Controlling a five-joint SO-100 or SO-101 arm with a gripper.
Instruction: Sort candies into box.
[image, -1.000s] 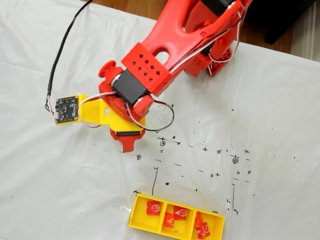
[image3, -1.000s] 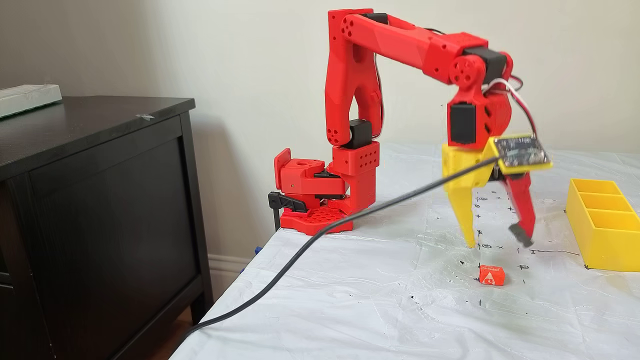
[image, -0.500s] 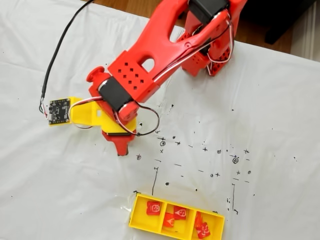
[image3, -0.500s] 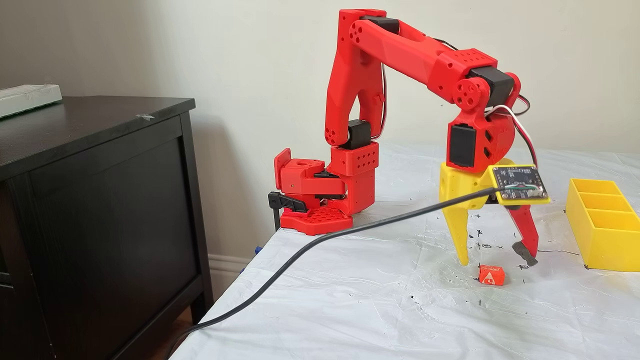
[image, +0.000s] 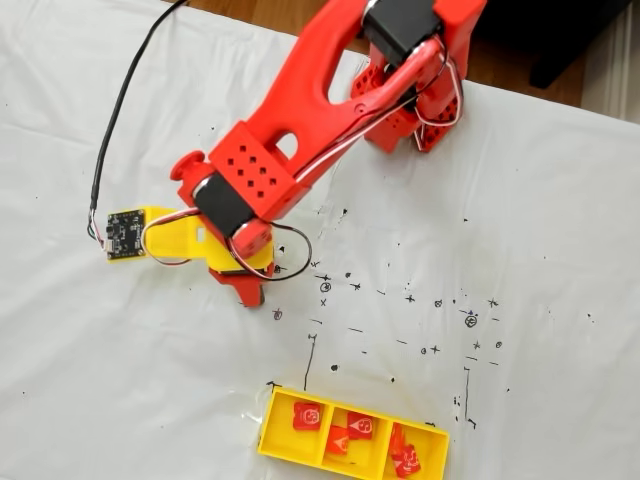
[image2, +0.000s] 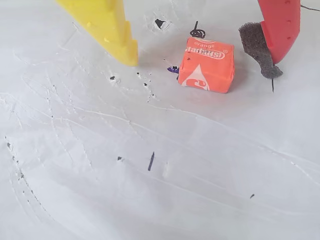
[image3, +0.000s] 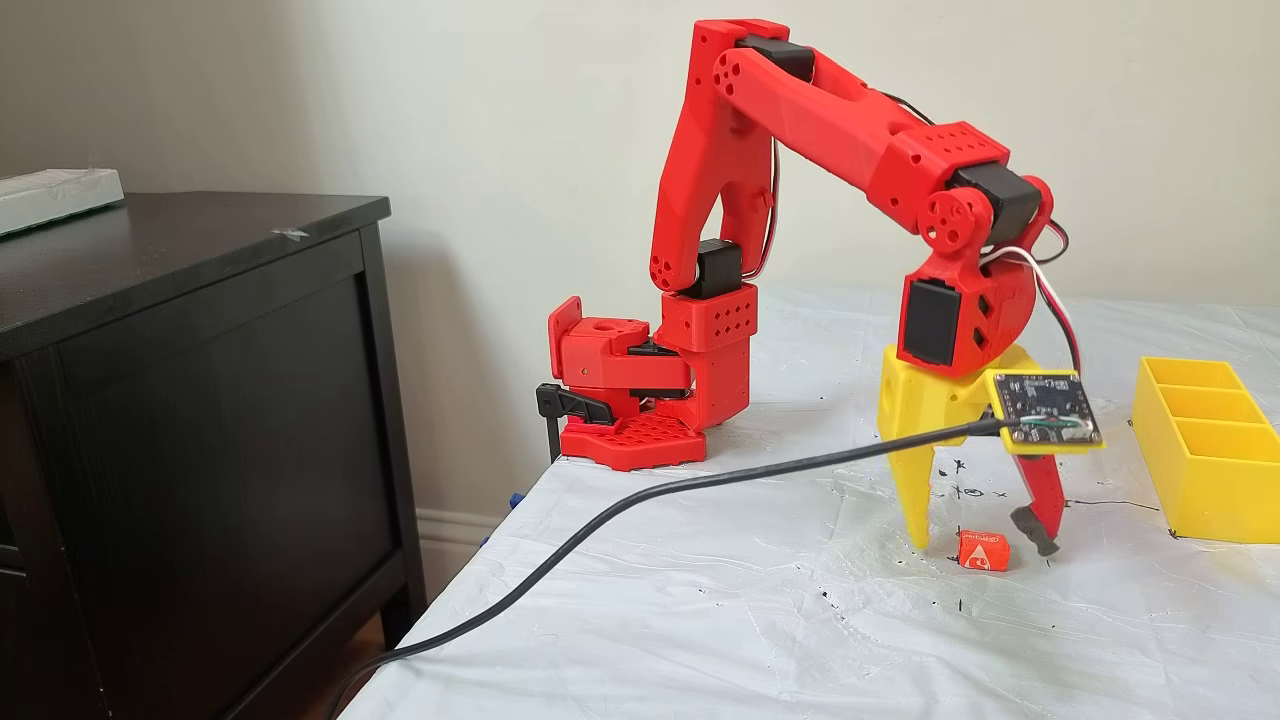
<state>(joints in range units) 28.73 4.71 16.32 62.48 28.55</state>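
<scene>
the yellow-and-red two-finger gripper (image3: 975, 545) just dropped lower, wide open and empty. the small square orange wrapped candy (image2: 206, 65) now sits between its fingers, so closing comes next

A white-covered table (image3: 700, 620) carries one candy (image3: 983, 550) and the box (image3: 1200, 470).

In the side fixed view the bright yellow three-compartment plastic tray (image3: 1205, 455), right of the pincer (image3: 980, 535), is cut off by the edge, its contents hidden behind its wall.
</scene>
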